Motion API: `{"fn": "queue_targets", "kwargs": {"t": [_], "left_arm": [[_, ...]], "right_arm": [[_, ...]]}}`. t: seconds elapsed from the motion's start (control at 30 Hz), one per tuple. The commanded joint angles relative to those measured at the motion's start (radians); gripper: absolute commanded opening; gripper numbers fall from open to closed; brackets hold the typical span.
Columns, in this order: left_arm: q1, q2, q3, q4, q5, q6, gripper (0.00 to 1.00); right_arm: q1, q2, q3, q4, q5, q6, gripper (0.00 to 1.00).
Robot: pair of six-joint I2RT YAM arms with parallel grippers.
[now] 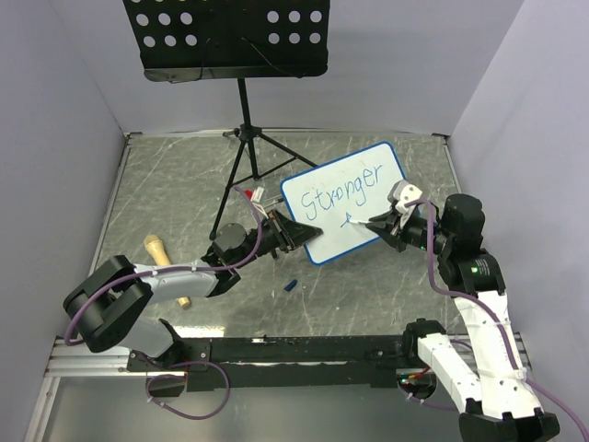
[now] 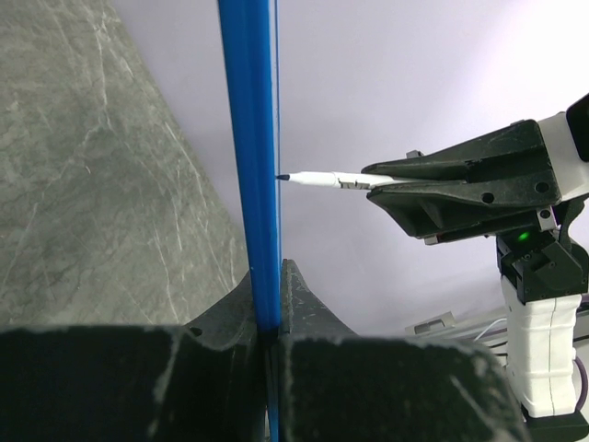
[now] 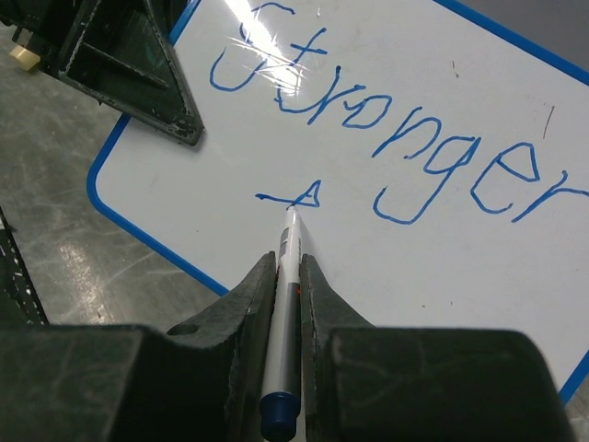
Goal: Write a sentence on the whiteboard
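Three views, and each gives something the others lack. From above, the whiteboard (image 1: 336, 238) sits slanted over the middle of the grey desk (image 1: 166, 184), between the two arms. A black music stand (image 1: 230, 37) rises behind it, a tan wooden object (image 1: 155, 249) lies off to the left, and a small blue cap (image 1: 291, 285) lies just in front. This view does not show whether the board's lower edge rests on the desk.

The left wrist view sees the board edge-on, as a narrow blue strip. Here the left gripper (image 2: 270, 318) is closed tight on the frame, one finger on each face. In the top view that grip is at the board's lower left edge.

Only the right wrist view shows the lettering close up. The sentence (image 3: 386, 120) so far reads "Stronger" in thin blue strokes. Below it is a short dash and a small triangular loop that begin a second line.

The right gripper (image 3: 287, 276) is clamped on a white marker (image 3: 283, 322), whose blue end points back toward the camera. The marker's tip touches the board right at that loop. The left wrist view shows the same contact from the side.
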Motion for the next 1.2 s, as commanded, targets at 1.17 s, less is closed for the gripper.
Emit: {"fn": "queue_targets", "kwargs": {"t": [1.17], "left_arm": [[0.014,-0.011,0.012,0.228,0.086,0.008,0.01]], "right_arm": [[-0.003,0.018,0.077,0.051,0.054,0.028,0.00]]}}
